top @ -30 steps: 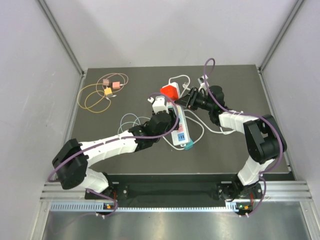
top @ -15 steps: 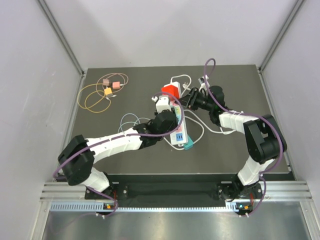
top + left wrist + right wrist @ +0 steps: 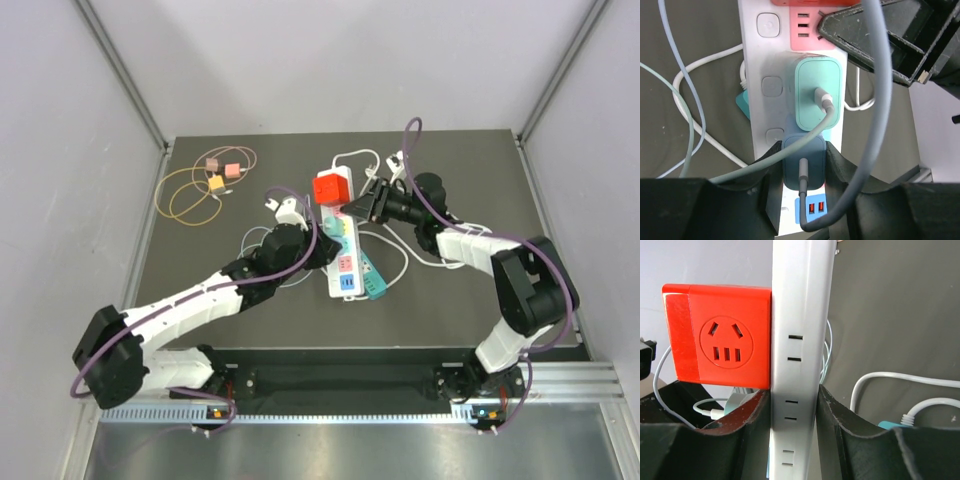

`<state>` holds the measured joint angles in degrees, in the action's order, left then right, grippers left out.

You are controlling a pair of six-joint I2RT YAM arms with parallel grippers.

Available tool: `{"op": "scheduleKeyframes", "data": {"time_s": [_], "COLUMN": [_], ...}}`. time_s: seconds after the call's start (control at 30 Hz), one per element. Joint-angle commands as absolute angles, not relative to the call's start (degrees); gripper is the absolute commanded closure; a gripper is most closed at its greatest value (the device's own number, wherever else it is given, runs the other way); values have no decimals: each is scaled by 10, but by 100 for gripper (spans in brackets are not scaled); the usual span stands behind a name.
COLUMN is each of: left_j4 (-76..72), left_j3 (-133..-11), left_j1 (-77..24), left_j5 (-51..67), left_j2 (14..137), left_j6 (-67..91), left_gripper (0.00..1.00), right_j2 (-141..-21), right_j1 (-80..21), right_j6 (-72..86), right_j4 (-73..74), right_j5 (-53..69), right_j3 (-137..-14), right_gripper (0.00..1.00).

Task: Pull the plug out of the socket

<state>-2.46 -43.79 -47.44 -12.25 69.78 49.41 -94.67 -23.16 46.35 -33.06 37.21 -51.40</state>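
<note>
Slate-blue plastic, the plug (image 3: 803,162) sits in the power strip (image 3: 752,55), between the mint charger (image 3: 817,92) and the USB ports, and it seems not yet out. The left gripper (image 3: 804,172) is closed on its two sides. The right gripper (image 3: 794,410) clamps the strip's edge, just beside the red cube adapter (image 3: 720,342). The plug walls look smooth, so the fingers may slide off during a pull. If the right hold is weak, the whole strip may rise with the plug. The grey cable (image 3: 882,100) crossing above may also catch.
</note>
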Motion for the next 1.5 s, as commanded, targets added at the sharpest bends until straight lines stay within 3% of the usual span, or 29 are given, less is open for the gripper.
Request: {"op": "scheduleKeyframes", "data": {"time_s": [0.0,0.1,0.27,0.53,0.73,1.0,1.13,1.47], "left_j4": [-45,-38,36,121,241,248,257,227], "left_j3": [-451,-465,-484,-529,-624,-692,-707,-649], "left_j1": [-466,-470,-511,-545,-570,-566,-567,-552], "left_j5": [-91,-49,-135,-219,-245,-152,-163,-75], "left_j2": [655,659,645,655,741,754,736,666], "left_j6": [457,361,245,204,242,324,311,316], "left_gripper": [100,100,100,100,100,100,100,100], "right_j2": [-914,-907,-894,-895,-883,-877,-880,-884], "right_j1": [-215,-215,-215,-214,-219,-220,-220,-219], "right_j6": [430,427,418,414,402,387,388,401], "right_j4": [-403,-400,-383,-376,-375,-374,-374,-381], "right_j5": [355,345,319,303,294,286,286,292], "right_j3": [-524,-520,-513,-510,-507,-504,-504,-504], "right_gripper": [100,100,100,100,100,100,100,100]}}
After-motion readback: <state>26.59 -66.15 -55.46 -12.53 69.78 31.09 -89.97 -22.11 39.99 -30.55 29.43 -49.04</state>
